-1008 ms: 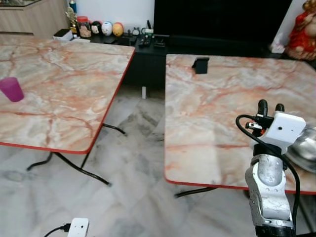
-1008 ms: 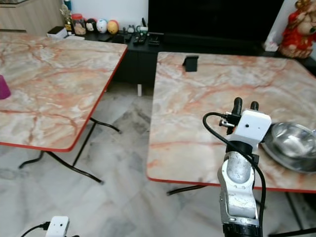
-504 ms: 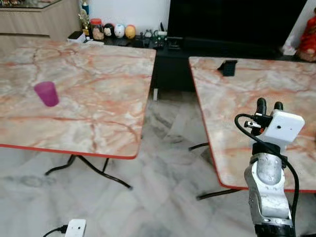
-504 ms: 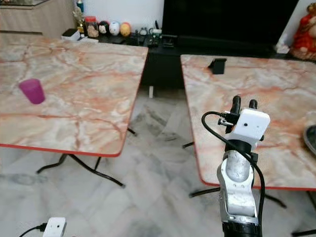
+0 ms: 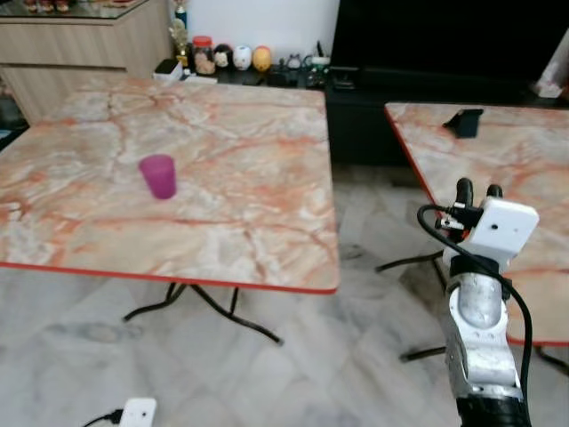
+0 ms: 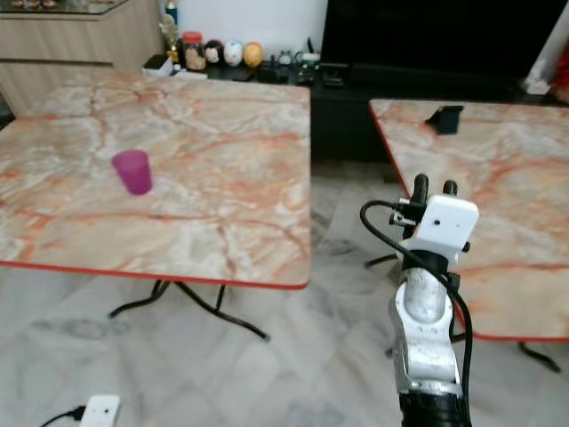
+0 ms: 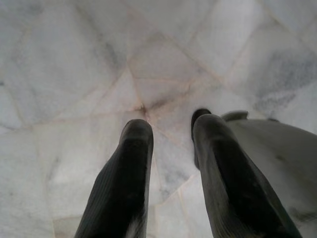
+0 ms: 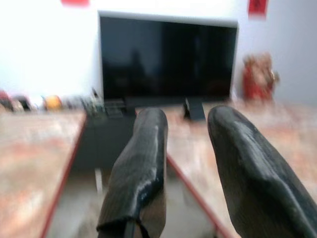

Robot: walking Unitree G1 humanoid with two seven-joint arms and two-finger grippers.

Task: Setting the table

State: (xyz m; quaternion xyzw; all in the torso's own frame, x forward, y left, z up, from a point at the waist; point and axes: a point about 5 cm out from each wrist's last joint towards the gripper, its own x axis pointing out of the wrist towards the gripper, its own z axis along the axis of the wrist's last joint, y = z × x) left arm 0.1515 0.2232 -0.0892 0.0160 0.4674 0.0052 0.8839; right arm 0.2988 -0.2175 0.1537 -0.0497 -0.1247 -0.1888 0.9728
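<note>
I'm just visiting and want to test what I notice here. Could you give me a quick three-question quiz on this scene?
1. True or false: the purple cup stands on the left table.
2. Which gripper is raised in front of the robot: A) left, B) right?
3. Fill in: the left gripper points down at the marble ____.

Key: 1 true. 2 B, the right gripper, empty. 3 floor.

Television (image 5: 444,36) — figurines (image 5: 240,59), perhaps — marble floor (image 5: 267,374).

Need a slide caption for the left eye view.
Purple cup standing on the left marble table; right claw raised, empty, over the floor gap between tables.
</note>
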